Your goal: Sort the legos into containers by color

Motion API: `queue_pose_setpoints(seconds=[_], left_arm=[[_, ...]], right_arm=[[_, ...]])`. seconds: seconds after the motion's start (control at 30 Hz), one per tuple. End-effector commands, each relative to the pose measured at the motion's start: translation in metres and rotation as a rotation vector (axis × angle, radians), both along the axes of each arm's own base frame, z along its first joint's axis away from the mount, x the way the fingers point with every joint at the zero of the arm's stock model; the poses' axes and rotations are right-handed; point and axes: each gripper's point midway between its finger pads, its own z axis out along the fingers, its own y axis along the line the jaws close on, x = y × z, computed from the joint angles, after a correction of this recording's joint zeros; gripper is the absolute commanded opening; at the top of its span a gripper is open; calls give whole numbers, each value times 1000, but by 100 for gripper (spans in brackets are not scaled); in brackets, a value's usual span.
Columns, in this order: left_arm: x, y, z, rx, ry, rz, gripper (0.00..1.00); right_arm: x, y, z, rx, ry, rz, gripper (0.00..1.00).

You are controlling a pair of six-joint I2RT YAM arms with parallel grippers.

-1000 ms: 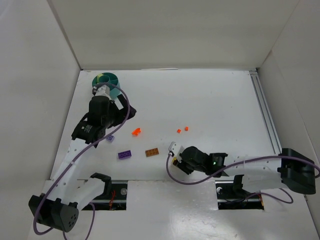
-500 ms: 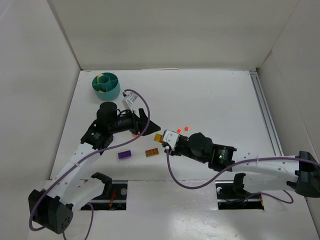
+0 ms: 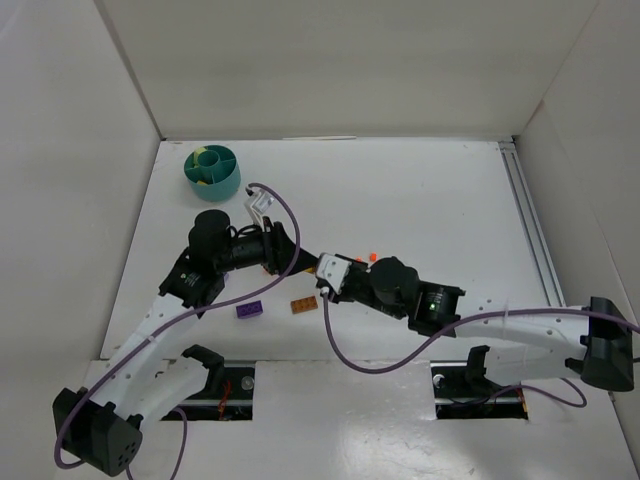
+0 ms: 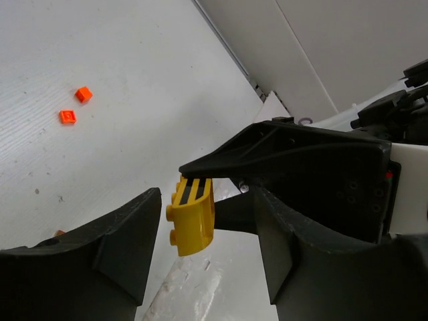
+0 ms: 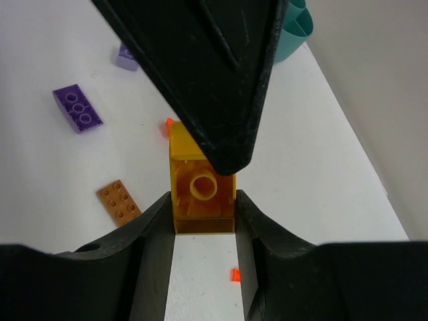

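Nearest on the table (image 3: 430, 200): purple brick (image 3: 250, 310), with the orange-brown brick (image 3: 304, 305) just to its right, the two apart and both lying flat.

Just beyond them, mid-table, the two grippers meet. Right gripper (image 5: 202, 208) is clamped on the yellow brick (image 5: 202, 190), with one finger on each side face and the underside tube facing the wrist camera.

Left gripper (image 4: 207, 200) is part open, with the same yellow brick (image 4: 192, 214) sitting between its fingers (image 4: 120, 247). There are gaps on both sides, so no contact there. In the right wrist view, one left finger overlaps the brick's far end; can't tell whether it touches.

Lavender brick (image 5: 126, 57) lies to the left of the meeting point. Two small red-orange bits (image 4: 67, 117) sit loose on the table just right of the grippers, close together.

Teal tub (image 3: 212, 171) sits upright at the far left, well apart from both grippers.
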Motion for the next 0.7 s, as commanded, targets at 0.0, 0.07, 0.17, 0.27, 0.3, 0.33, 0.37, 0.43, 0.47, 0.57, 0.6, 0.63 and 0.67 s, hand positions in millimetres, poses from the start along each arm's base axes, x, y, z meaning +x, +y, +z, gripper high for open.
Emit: queue_pose_setpoints(seconds=[0.0,0.07,0.17,0.27,0.3,0.33,0.37,0.43,0.47,0.57,0.6,0.63,0.67], left_arm=[[-9,-2,12,-32,-59,-47,54],[-10,-1,5,-23,-39,-47,54],[-10,0,3,-21,-39,-36,51],[-10,0,3,-18,-48,-38,50],[-10,0,3,-18,-48,-38,48],[-10,0,3,-18,-48,-38,47],[-10,0,7,-21,-56,-38,43],[-8,0,7,-20,-57,-29,32],[-8,0,7,-20,-57,-29,28],[-1,-2,10,-27,-64,-17,16],[-1,-2,15,-36,-62,-15,14],[1,-3,14,-36,-63,-15,14],[2,-3,14,-35,-64,-6,14]], right_arm=[[14,8,42,123,-39,-48,14],[15,8,45,145,-34,-59,14],[19,7,54,177,-49,-79,14],[21,6,58,199,-49,-98,14],[21,6,58,199,-49,-98,14],[21,7,61,211,-53,-98,14],[22,7,66,214,-64,-97,14],[21,9,71,225,-66,-88,14],[20,12,67,217,-62,-76,14],[20,18,63,205,-56,-62,17],[20,18,63,205,-56,-62,17],[19,20,59,196,-52,-53,17],[19,20,59,195,-52,-53,17]])
